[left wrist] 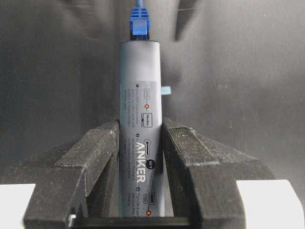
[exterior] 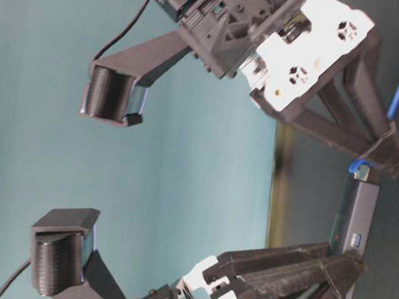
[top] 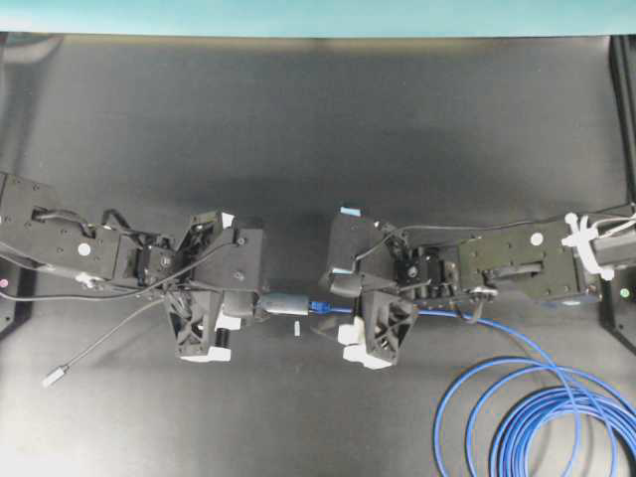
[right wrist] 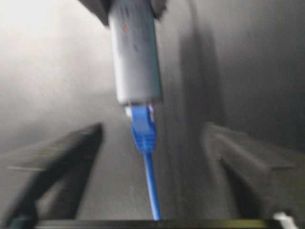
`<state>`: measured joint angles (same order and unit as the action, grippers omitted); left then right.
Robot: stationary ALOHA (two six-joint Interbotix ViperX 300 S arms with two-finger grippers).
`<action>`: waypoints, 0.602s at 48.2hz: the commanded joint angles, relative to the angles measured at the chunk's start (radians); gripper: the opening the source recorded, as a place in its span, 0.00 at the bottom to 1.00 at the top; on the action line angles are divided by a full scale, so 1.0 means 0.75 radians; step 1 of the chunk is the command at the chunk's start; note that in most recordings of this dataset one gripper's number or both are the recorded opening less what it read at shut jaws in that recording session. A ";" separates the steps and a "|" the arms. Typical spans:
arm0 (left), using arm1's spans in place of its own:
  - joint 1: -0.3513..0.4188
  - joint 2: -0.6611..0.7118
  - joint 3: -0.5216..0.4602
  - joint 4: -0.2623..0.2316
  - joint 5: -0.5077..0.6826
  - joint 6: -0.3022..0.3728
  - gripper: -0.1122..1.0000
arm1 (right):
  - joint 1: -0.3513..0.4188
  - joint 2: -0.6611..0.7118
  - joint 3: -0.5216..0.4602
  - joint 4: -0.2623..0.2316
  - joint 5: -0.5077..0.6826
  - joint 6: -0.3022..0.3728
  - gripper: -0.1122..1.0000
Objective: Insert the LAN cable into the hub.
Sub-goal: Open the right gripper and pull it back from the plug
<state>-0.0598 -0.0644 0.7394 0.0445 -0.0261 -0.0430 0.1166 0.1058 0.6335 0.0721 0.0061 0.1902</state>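
**One hub, one cable, two grippers**

The left gripper (left wrist: 140,167) clamps its fingers on the single hub (left wrist: 140,119). The right gripper (right wrist: 150,143) stands spread, fingers clear of the one LAN cable (right wrist: 145,129), whose plug seems seated in the hub's end above the dark surface (top: 298,119).

Black arms (top: 129,258), seemingly white-accented.
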 commanded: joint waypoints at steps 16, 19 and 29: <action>0.002 -0.018 0.004 0.004 0.008 -0.006 0.35 | 0.022 -0.125 0.112 0.002 0.006 0.047 0.86; 0.000 -0.018 0.002 0.004 0.010 -0.010 0.35 | 0.022 -0.139 0.131 0.002 -0.002 0.063 0.86; 0.002 -0.018 0.004 0.004 0.027 -0.018 0.35 | 0.029 -0.184 0.180 0.002 -0.039 0.092 0.86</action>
<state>-0.0598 -0.0660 0.7517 0.0445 -0.0061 -0.0552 0.1319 -0.0061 0.7685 0.0721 -0.0061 0.2500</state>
